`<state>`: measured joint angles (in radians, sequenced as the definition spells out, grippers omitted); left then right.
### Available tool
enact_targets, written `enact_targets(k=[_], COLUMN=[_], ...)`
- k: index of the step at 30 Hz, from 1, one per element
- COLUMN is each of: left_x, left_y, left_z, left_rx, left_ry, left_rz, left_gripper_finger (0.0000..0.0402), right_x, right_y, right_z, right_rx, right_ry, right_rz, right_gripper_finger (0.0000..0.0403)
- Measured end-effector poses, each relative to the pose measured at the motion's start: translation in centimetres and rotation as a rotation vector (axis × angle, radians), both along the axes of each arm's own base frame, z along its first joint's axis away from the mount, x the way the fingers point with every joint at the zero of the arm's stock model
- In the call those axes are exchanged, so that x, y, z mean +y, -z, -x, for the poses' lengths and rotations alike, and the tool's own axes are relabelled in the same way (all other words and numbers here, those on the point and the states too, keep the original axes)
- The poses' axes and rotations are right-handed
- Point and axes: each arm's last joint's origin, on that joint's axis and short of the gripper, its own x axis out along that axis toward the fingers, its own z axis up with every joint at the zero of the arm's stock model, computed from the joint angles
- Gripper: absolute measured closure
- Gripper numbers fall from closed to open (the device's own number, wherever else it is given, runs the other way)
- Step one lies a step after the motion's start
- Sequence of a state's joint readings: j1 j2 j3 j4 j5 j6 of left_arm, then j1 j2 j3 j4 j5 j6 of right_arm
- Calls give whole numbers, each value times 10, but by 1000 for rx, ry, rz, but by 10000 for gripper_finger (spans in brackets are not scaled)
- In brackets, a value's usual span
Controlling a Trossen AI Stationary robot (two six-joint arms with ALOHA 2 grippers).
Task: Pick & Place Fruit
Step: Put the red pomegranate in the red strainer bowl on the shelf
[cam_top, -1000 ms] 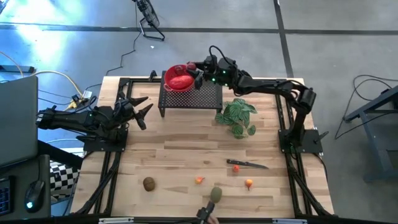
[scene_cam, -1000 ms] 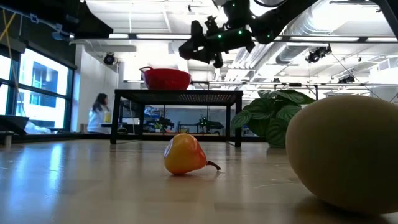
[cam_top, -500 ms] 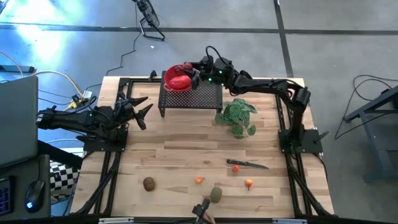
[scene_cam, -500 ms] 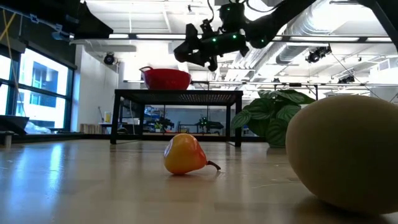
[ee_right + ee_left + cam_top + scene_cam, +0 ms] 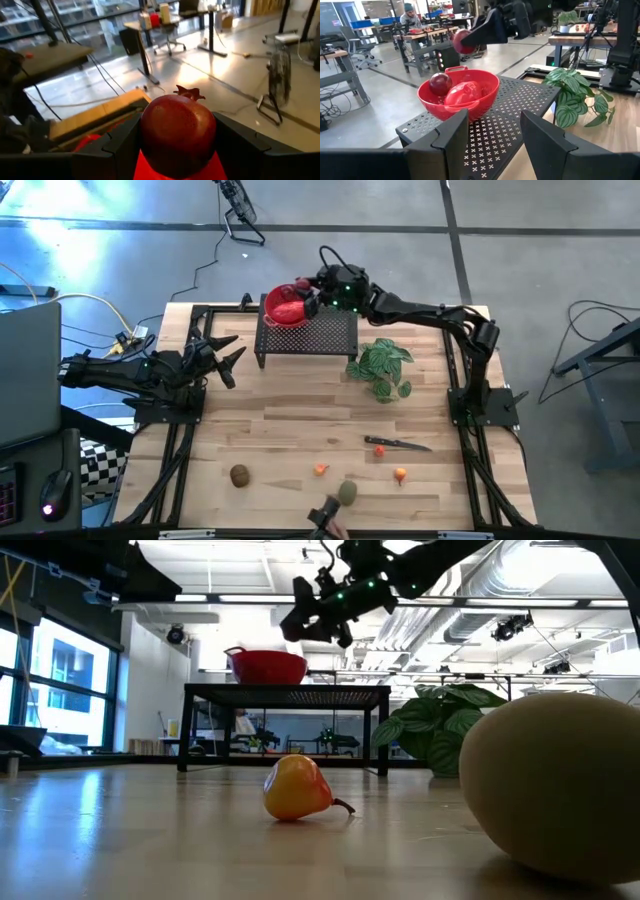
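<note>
1. A dark-red round fruit [image 5: 178, 134], with a small dried crown on top, sits clamped between the right gripper's [image 5: 470, 37] two fingers, above the red bowl [image 5: 485, 100] in the upper middle of the high view.
2. The left wrist view looks into that bowl: a second dark-red round fruit [image 5: 440, 83] and a red oblong one [image 5: 465, 94] already lie inside.
3. From above, the bowl's contents are only a red blur, and the held fruit is mostly hidden by the arm.
4. The bowl stands on a black perforated stand [image 5: 310, 332], beside a leafy plant [image 5: 383, 367].
5. Along the table's lower edge lie a brown oval fruit [image 5: 239, 475], two tiny orange ones [image 5: 320, 470] [image 5: 400, 475], an olive-green oval [image 5: 347, 492] and a knife [image 5: 395, 445].
6. The low view cuts off the olive-green fruit at the right edge.
7. The left gripper [image 5: 228, 356] waits at the table's left, fingers apart and empty.
</note>
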<state>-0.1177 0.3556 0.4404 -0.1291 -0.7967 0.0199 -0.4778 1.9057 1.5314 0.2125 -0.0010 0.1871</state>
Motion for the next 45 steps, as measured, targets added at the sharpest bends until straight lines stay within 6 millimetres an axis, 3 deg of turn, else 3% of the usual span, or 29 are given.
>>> enact_targets(k=[9,16,24,45], left_x=[0,0,0,0], left_y=[0,0,0,1], left_z=[0,0,0,0], left_rx=[1,2,6,8], left_ry=[-1,0,0,0], left_rz=[-1,-1,-2,-2], left_gripper_finger=[227,227,227,227], right_x=[3,7,0,2], right_y=[6,36,21,29], right_z=[-2,-22,-13,-14], right_rx=[29,40,15,86], right_ry=[-18,-17,32,-5], right_rz=[-33,-32,10,12], right_gripper_finger=[188,188,188,188])
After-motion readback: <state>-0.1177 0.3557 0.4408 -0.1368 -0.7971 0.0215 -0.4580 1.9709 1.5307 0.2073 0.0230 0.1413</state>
